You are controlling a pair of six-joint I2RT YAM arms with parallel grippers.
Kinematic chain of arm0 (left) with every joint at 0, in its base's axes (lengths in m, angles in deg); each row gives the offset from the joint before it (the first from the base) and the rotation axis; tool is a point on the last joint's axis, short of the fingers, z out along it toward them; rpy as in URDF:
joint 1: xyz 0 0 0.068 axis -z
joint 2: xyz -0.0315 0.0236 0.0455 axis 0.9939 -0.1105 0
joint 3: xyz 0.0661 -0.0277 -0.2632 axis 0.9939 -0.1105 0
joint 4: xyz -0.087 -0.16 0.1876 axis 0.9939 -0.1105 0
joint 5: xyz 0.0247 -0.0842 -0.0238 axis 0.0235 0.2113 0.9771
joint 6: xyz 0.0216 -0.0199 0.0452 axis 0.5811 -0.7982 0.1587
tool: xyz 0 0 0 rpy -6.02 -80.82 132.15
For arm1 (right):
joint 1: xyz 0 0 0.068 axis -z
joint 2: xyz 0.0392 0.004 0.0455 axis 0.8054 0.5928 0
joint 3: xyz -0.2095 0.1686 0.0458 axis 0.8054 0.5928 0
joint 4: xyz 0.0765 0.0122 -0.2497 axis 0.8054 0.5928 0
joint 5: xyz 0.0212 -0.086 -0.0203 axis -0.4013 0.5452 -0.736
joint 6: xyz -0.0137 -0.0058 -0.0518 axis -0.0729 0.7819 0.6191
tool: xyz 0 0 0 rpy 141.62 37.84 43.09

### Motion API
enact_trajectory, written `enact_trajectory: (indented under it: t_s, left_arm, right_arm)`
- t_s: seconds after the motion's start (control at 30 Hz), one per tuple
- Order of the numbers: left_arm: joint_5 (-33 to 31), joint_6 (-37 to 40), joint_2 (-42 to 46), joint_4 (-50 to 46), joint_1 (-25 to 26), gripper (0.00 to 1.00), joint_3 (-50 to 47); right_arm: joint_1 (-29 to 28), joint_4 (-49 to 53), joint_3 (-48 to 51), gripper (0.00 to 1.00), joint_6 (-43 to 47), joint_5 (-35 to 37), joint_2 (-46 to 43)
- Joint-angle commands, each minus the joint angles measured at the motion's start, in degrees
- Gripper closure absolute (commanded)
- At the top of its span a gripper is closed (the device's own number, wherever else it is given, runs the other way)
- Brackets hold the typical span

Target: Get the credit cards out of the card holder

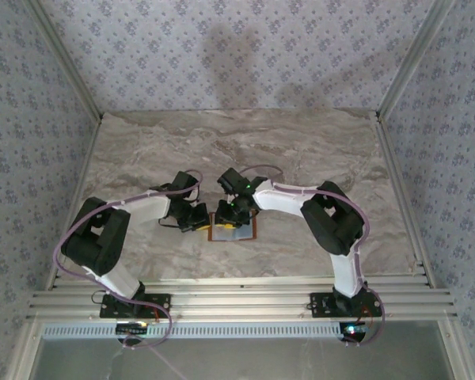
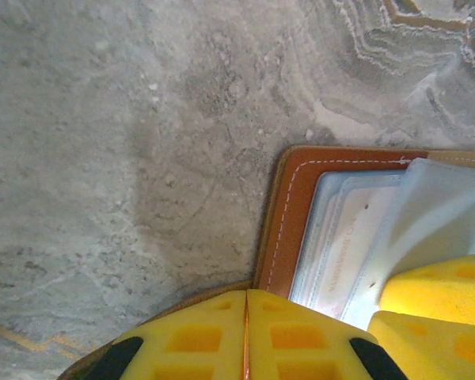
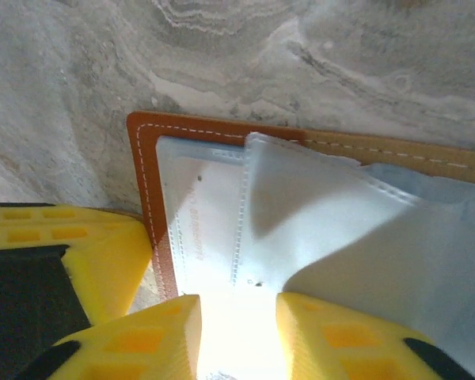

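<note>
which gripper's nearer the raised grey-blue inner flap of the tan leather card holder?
Right. The right gripper is at the grey-blue flap, jaws apart astride its near edge. The left gripper, jaws shut, rests at the tan leather card holder's brown border, beside the flap.

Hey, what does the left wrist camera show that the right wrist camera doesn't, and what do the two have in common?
Left wrist view: the left tool seen head-on, its yellow pads pressed shut together at the card holder's near corner.
Right wrist view: the gap between the right tool's parted fingers, with a bright whitish sheet in it.
Both: the holder's stitched orange-brown edge, a whitish card with print in its pocket, the lifted grey-blue panel, the marbled table, and the other arm's yellow fingers.
</note>
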Motion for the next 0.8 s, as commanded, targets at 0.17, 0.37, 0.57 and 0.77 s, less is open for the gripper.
enact_trajectory:
  t_s: [0.17,0.37,0.57,0.77]
  left_arm:
    - [-0.95,0.79,-0.04,-3.85,-0.18,0.90,-0.40]
    - [-1.10,1.01,-0.09,-4.23,-0.16,0.90,-0.27]
    - [-1.32,1.01,0.08,-4.35,-0.15,0.90,-0.33]
    - [-1.49,1.05,0.19,-4.48,-0.17,0.90,-0.33]
  right_arm:
    - [-0.99,12.78,-2.49,0.51,2.33,10.45,-0.31]
    - [-1.32,17.76,-4.93,0.44,3.43,15.41,-0.45]
    - [-1.46,20.44,-6.19,0.43,3.58,18.01,-0.80]
    - [-1.41,21.68,-5.41,0.44,3.62,19.27,-2.08]
